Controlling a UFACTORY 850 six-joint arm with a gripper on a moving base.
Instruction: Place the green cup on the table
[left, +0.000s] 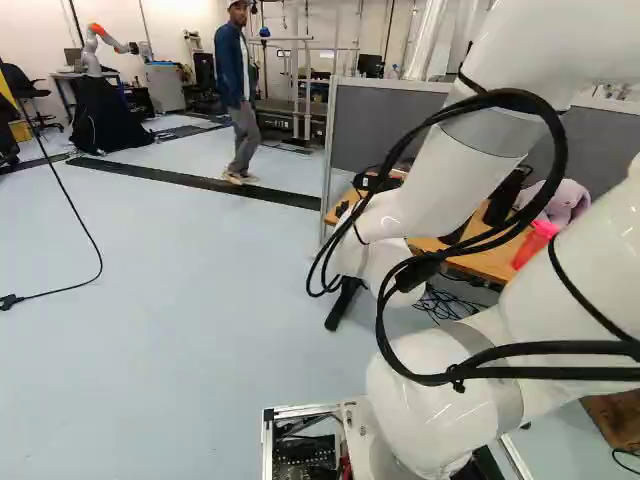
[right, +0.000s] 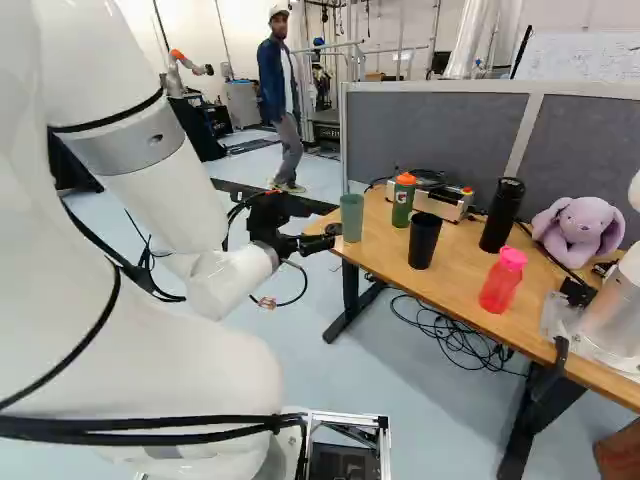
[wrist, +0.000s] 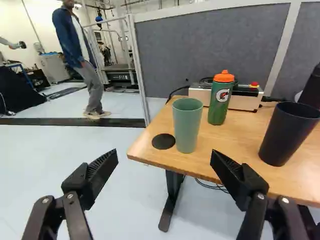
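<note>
1. We see the green cup (wrist: 187, 125) standing upright on the table (right: 450, 285), near its corner and just beside a flat black disc (wrist: 163, 141).
2. The claw (right: 322, 240), carried by the white arm (right: 165, 180), hangs near the cup, off the table's end in the right base view.
3. In our wrist view the claw (wrist: 164, 156) is open, its two black fingers spread wide and nothing gripped; the cup stands ahead of them, apart from both.
4. Behind the cup we find a green bottle with an orange cap (wrist: 220, 100), and behind that a boxy device with a red button (right: 440, 208).
5. A black cup (right: 424, 242) stands upright nearby, with a tall black bottle (right: 502, 215) and a translucent pink bottle (right: 502, 283) farther along the tabletop.
6. At the right of the right base view, we spot a purple plush toy (right: 578, 225) by the grey partition (right: 430, 130), and another robot (right: 615, 310) mounted at the table.
7. Below, a tangle of black cables (right: 455, 335) lies on the pale floor (right: 390, 380).
</note>
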